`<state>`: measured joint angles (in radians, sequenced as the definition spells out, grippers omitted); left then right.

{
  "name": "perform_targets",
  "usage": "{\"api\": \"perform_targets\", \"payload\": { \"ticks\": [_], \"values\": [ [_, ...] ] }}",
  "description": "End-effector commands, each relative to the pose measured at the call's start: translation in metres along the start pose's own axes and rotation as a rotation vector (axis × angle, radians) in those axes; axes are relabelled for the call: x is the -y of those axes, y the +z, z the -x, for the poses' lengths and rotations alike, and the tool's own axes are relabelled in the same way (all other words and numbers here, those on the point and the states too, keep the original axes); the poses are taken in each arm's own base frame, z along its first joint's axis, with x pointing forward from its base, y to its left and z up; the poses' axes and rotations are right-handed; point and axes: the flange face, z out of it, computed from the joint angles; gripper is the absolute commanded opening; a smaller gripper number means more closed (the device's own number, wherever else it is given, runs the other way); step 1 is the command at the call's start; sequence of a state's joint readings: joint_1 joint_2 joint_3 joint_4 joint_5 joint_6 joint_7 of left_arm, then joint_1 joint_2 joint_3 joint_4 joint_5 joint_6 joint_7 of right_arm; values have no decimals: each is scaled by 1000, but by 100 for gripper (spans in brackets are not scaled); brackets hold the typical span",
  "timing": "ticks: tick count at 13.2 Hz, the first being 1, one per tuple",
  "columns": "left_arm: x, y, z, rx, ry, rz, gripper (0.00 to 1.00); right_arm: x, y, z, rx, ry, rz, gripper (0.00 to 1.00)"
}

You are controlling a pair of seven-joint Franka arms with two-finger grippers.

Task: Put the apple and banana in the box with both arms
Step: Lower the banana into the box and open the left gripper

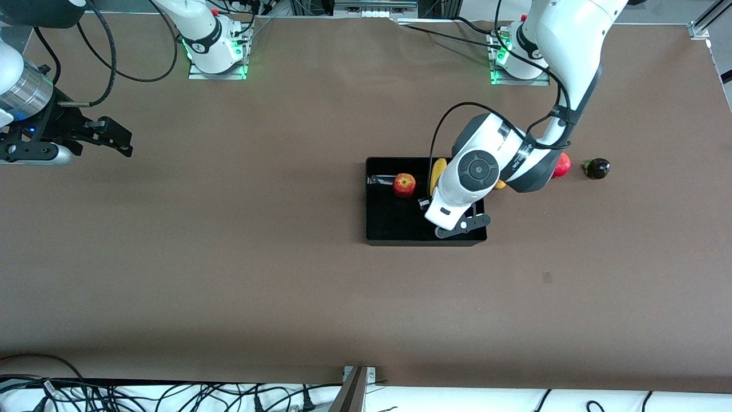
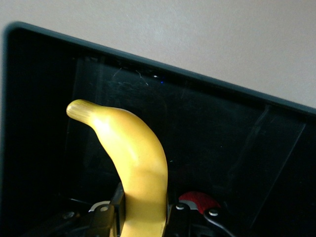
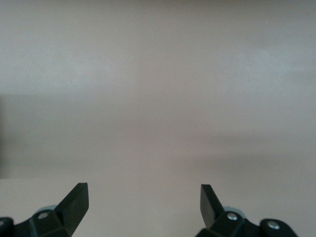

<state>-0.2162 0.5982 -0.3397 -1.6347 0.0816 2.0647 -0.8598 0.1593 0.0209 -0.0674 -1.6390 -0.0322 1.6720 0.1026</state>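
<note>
Brown table covering (image 1: 229,257) is spread under everything, and the two arm bases are seen along its upper edge in the front view. Near the middle, toward the left arm's end, the black box (image 1: 389,226) is set, with the apple (image 1: 404,185) already resting inside it. The left arm is bent down over the box, and the left gripper (image 2: 143,217) is clamped around the banana (image 2: 133,158), which is held inside the box above its glossy floor. The right arm is parked in wait at its own end of the table, where the right gripper (image 3: 144,202) is held spread and empty above bare covering. Just outside the box, a red fruit (image 1: 563,165) and a dark fruit (image 1: 596,168) are left on the table.

A risk is judged to lie in the release: if the banana is let go while tilted, it could roll against the apple or catch on the box wall.

Only a sliver of banana is shown in the front view, since the wrist hides the grip; the fingers pressed on the fruit are revealed by the left wrist view alone. The apple is shown whole only by the front view.
</note>
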Motion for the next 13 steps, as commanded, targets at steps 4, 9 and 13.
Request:
{"api": "perform_targets", "payload": {
  "ticks": [4,9,13],
  "values": [
    [-1,47,-10,-46,37,-3,0,1,-5,-2,-10,-3,7,100],
    [8,70,-22,-43,33,-17,13,1,-4,-2,-9,-3,7,100],
    [9,76,-26,-49,29,-5,29,1,-4,-2,-9,-3,7,100]
  ]
}}
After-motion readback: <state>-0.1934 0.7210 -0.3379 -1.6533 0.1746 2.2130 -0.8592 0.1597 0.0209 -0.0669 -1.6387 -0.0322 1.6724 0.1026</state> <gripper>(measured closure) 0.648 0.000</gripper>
